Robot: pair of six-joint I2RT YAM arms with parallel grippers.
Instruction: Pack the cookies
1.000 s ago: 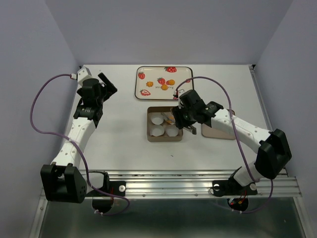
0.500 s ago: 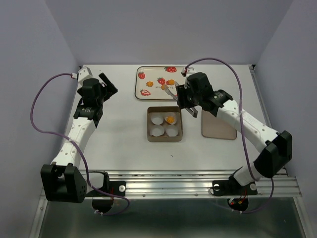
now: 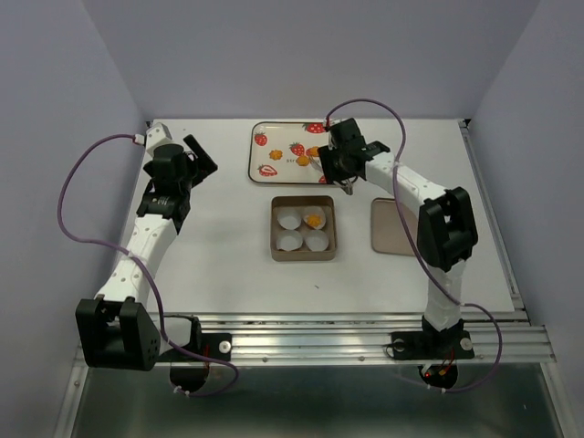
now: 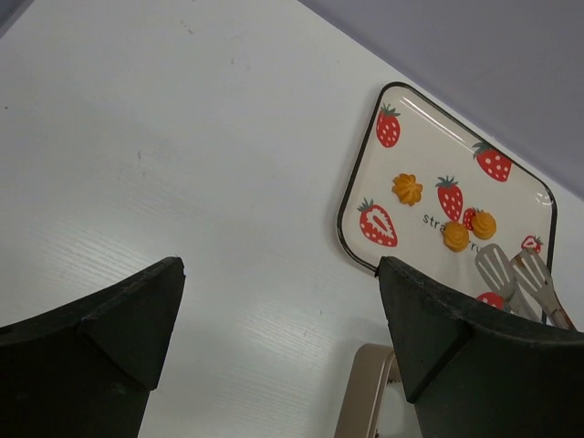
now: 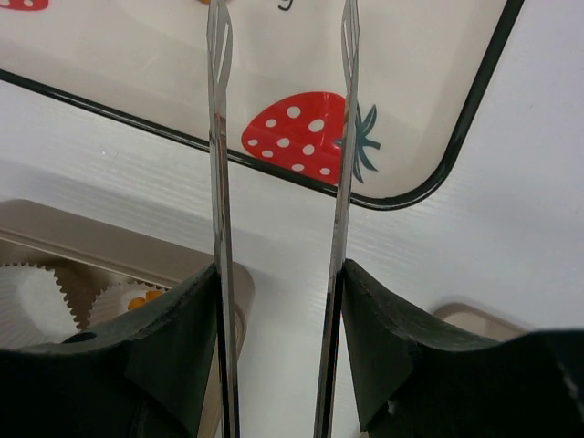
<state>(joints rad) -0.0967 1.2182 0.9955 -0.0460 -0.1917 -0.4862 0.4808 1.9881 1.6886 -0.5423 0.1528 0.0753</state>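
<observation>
Of the four tiny orange-yellow roundish cookies, we see one cookie (image 3: 313, 220) in the far right cup of four white paper cups (image 3: 291, 240), set two by two in a square brown tin box (image 3: 274, 228). The other three lie on a cream rectangular tray (image 4: 438, 146) with a dark rim and printed red strawberries (image 4: 376, 225). One cookie (image 4: 407, 189) is by itself, and a second cookie (image 4: 455, 236) lies just beside a third cookie (image 4: 483, 224). On the tray we read "stra"; the rest we cannot make out.

The right gripper (image 5: 278, 274) is clamped on thin metal tongs (image 4: 516, 269), whose blades stand apart over the tray near the pair. The left gripper (image 4: 280, 266) hangs over the white table (image 4: 182, 137), its fingers spread wide. A flat tan rectangular lid (image 3: 391, 233) lies right of the box.
</observation>
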